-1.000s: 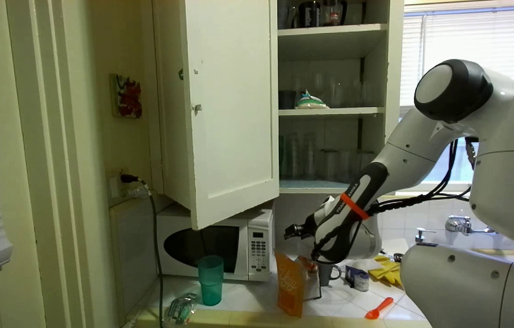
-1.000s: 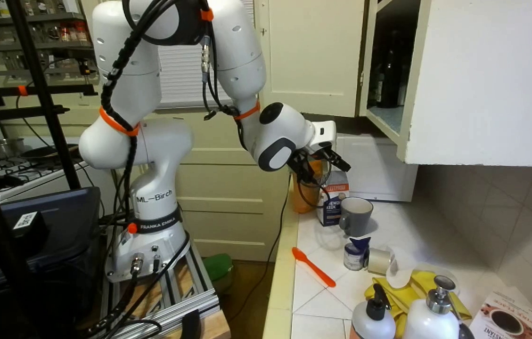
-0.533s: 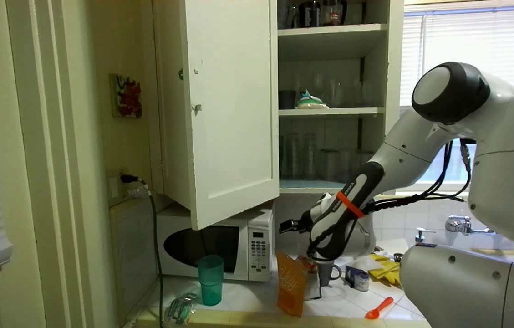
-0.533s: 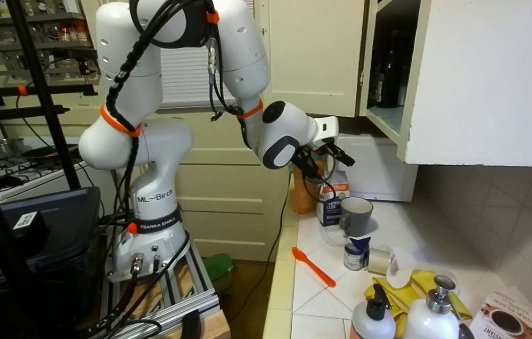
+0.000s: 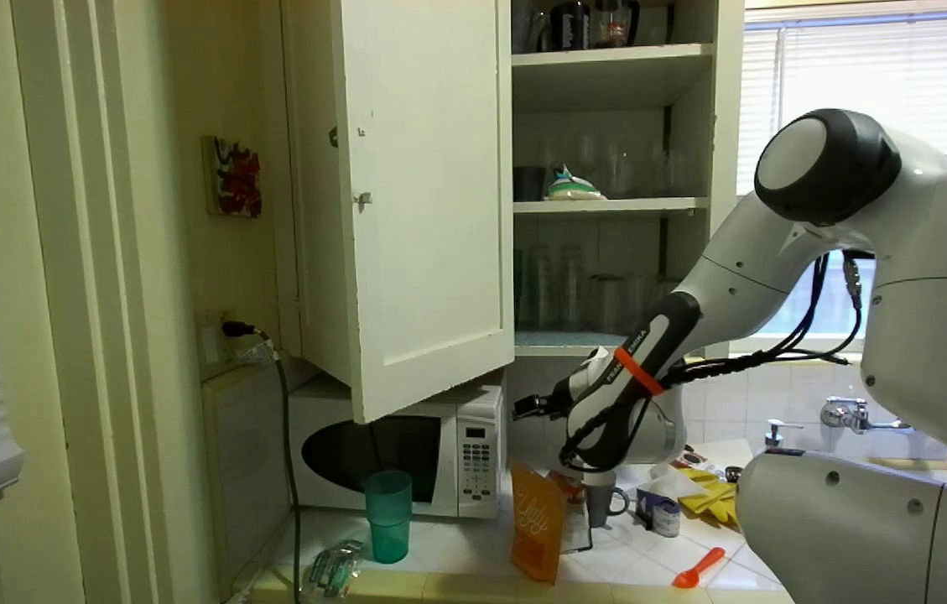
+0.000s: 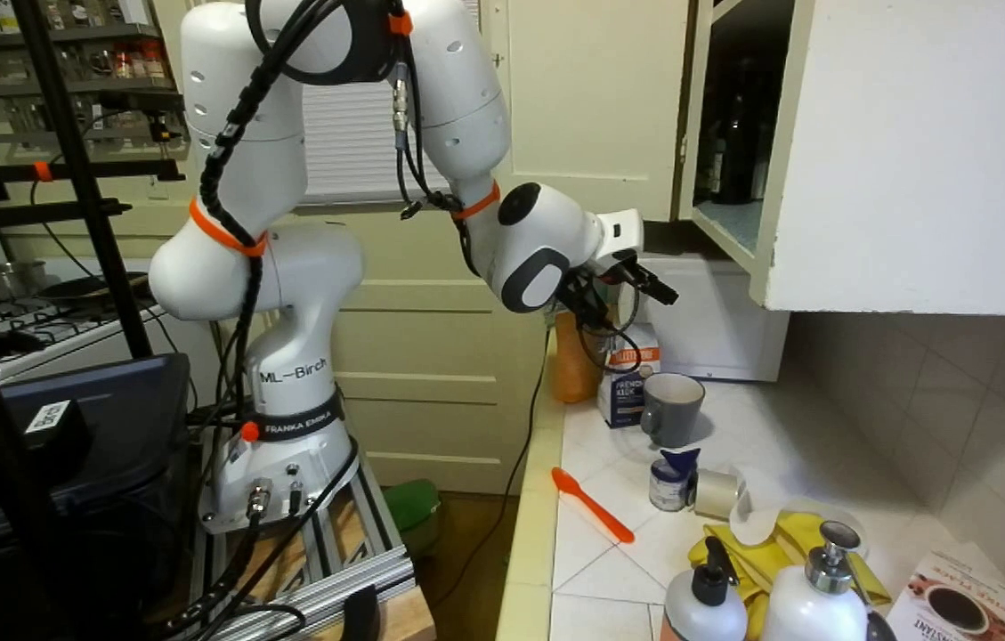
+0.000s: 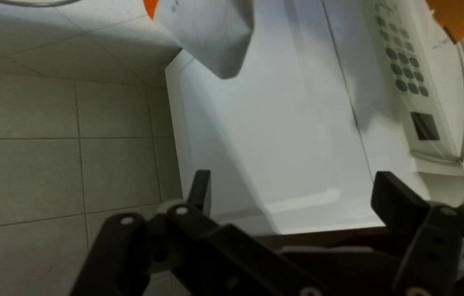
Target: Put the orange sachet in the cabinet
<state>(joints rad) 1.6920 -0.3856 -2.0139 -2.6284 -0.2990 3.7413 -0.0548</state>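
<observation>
Fingers [image 7: 394, 201]: spread wide apart, nothing held; in the wrist view the top of the microwave [image 7: 281, 135] shows through the gap.
Orange sachet [image 5: 537, 528]: upright on the worktop [image 5: 456, 554], near its yellow edge, apart from the fingers; a corner shows at the top right of the wrist view.
Cabinet [image 5: 727, 101]: door [image 5: 431, 184] swung open; shelves carry glassware [image 5: 607, 302] and a small white-and-green packet [image 5: 574, 188].
Arm [image 5: 762, 260]: extended over the worktop; fingers higher than the sachet, lower than the cabinet's bottom shelf.
Carton [image 6: 631, 392]: upright, just beside the sachet; contact between the two cannot be told.
Mug [image 6: 676, 409]: grey, upright, just beside the carton.
Spoon [image 6: 593, 506]: orange, flat on the worktop, near its yellow edge.
Teal cup [image 5: 389, 516]: upright, in front of the microwave.
</observation>
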